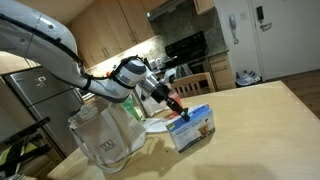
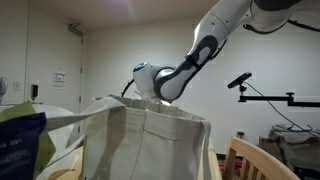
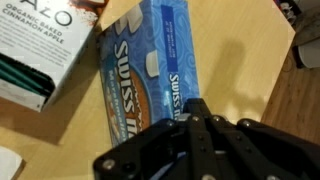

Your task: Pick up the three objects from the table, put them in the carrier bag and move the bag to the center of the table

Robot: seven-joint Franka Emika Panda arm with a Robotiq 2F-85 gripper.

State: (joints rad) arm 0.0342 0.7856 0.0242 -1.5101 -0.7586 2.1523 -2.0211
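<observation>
A light-blue drink carton lies under my gripper in the wrist view. The black fingers are pressed together, with nothing between them, over the carton's near end. A pale tea box sits beside the carton, and a reddish picture on the box shows at the top edge. In an exterior view the gripper hangs just above the carton. The whitish carrier bag stands open beside them on the light-wood table. The bag fills the foreground in an exterior view and hides the gripper.
Kitchen cabinets, a stove and a steel fridge stand behind the table. A wooden chair back and a camera arm are past the bag. Darker wood borders the table's edge in the wrist view.
</observation>
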